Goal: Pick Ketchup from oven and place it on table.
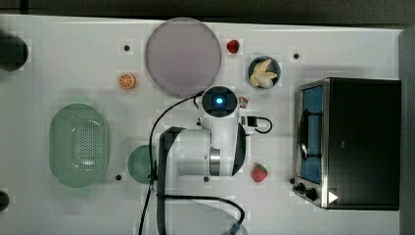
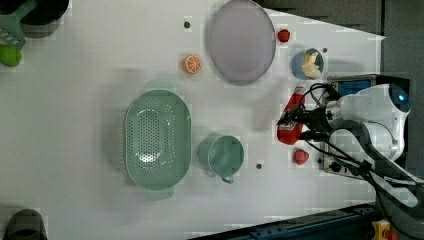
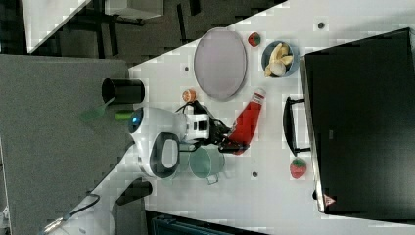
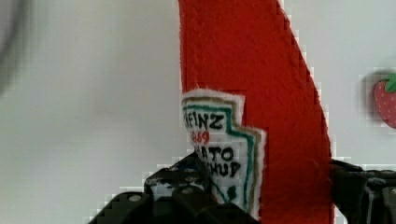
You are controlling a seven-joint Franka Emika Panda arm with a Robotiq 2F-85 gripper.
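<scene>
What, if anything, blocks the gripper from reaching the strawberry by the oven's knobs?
Probably nothing: bare table lies between the gripper and that strawberry. The gripper sits at the ketchup bottle's base, though, and must clear it first.

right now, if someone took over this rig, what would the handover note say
Gripper: fingers on either side of the ketchup's lower body; the wrist view shows one on each side of the bottle. Whether it is gripping or letting go cannot be told.
Ketchup: out of the oven, lying over the white table between the arm and the oven door, cap toward the blue bowl in the right view.
Done: bottle taken out and brought to the table.
Left: confirm that it rests on the table, open fully, lift the arm away.
</scene>
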